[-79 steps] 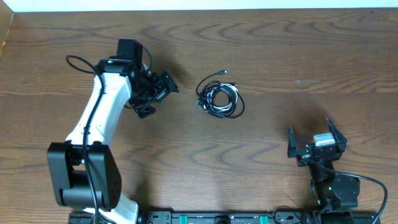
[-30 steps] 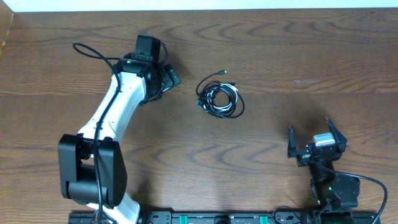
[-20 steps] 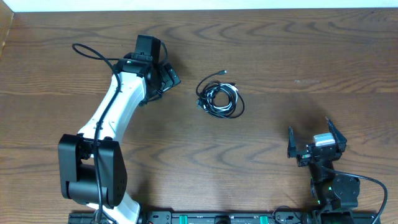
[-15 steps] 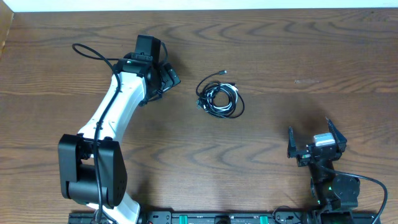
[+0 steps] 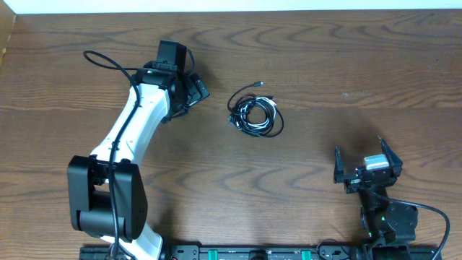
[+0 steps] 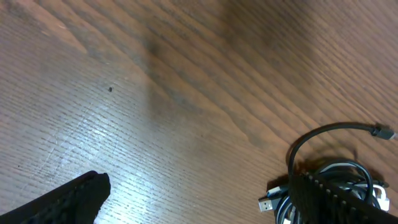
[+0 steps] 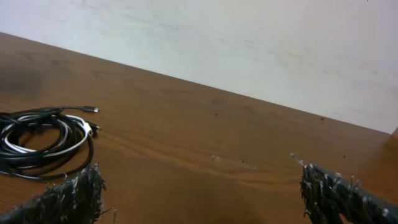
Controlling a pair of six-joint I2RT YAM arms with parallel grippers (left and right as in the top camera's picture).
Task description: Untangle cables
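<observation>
The cables lie as one small coiled bundle of black and white cords at the table's middle, with one black end curling up to a plug. My left gripper hangs open just left of the bundle, nothing between its fingers. In the left wrist view the gripper spans bare wood, a silver plug shows, and the right finger hides part of the coil. My right gripper stands open near the front right, well away from the bundle. In the right wrist view the cables lie at far left, ahead of the gripper.
The wooden table ends at a pale wall along its far edge. A thick black arm cable loops off the left arm. A black rail with both arm bases runs along the front edge.
The left arm has swung farther back and right, bringing its gripper closer to the bundle, then held still for the last second. The right arm and cables have not moved.
</observation>
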